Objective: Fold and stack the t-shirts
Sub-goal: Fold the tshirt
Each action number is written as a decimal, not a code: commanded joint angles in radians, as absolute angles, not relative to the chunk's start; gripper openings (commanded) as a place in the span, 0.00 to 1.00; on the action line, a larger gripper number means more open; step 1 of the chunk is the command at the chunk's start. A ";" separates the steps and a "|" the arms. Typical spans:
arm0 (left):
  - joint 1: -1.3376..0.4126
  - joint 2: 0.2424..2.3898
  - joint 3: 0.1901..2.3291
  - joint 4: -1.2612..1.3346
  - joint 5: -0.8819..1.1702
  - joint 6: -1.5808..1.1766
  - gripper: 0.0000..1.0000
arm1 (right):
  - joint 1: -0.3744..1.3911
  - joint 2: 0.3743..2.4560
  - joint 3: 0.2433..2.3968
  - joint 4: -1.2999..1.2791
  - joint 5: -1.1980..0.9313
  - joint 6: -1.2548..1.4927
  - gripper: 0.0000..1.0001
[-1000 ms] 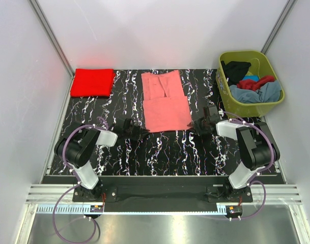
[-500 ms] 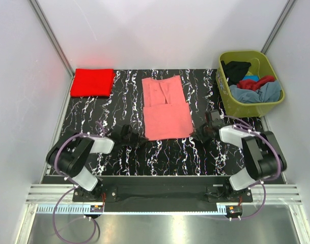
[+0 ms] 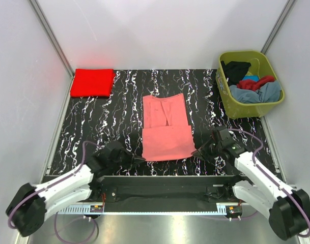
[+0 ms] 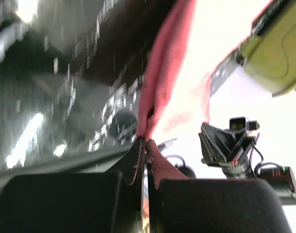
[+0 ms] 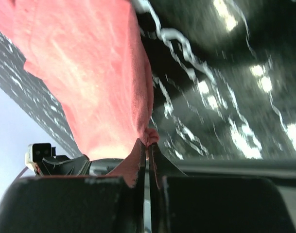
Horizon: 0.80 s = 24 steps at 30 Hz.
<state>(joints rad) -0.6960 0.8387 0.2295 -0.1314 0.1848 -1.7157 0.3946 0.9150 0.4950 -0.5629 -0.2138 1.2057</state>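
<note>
A salmon pink t-shirt [image 3: 166, 127] lies long and narrow on the black marbled table [image 3: 99, 122], its near part doubled over. My left gripper [image 3: 138, 158] is shut on its near left corner, seen in the left wrist view [image 4: 146, 141] pinching pink cloth [image 4: 162, 92]. My right gripper [image 3: 196, 151] is shut on the near right corner, seen in the right wrist view [image 5: 148, 142] gripping the shirt [image 5: 99, 68]. A folded bright red t-shirt [image 3: 92, 82] lies at the far left.
An olive-green tub [image 3: 250, 104] at the far right holds black, dark red and grey-blue shirts [image 3: 256, 89]. The table's near edge rail [image 3: 160, 179] runs just below both grippers. Grey walls enclose the sides and back.
Both grippers have pulled back toward the near edge, dragging the pink t-shirt with them. Both arms are now stretched low along the front.
</note>
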 commanded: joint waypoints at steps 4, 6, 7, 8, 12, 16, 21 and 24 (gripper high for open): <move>-0.795 0.683 0.311 -0.389 0.074 -1.773 0.00 | 0.419 0.822 0.550 -0.755 -0.239 1.235 0.00; -0.795 0.727 0.389 -0.409 0.063 -1.738 0.00 | 0.419 0.857 0.609 -0.768 -0.218 1.179 0.00; -0.795 0.750 0.466 -0.419 0.037 -1.679 0.00 | 0.420 0.880 0.682 -0.778 -0.210 1.155 0.00; -0.793 0.777 0.509 -0.434 0.023 -1.649 0.00 | 0.417 0.911 0.724 -0.781 -0.207 1.132 0.00; -0.710 0.967 0.714 -0.469 0.028 -1.475 0.00 | 0.384 1.142 0.940 -0.785 -0.199 1.020 0.00; -0.515 1.139 0.921 -0.469 0.109 -1.307 0.00 | 0.286 1.339 1.124 -0.712 -0.251 0.988 0.00; -0.373 1.368 1.095 -0.437 0.181 -1.229 0.00 | 0.213 1.656 1.351 -0.678 -0.397 0.908 0.00; -0.335 1.504 1.198 -0.425 0.225 -1.193 0.00 | 0.183 1.785 1.498 -0.678 -0.423 0.899 0.00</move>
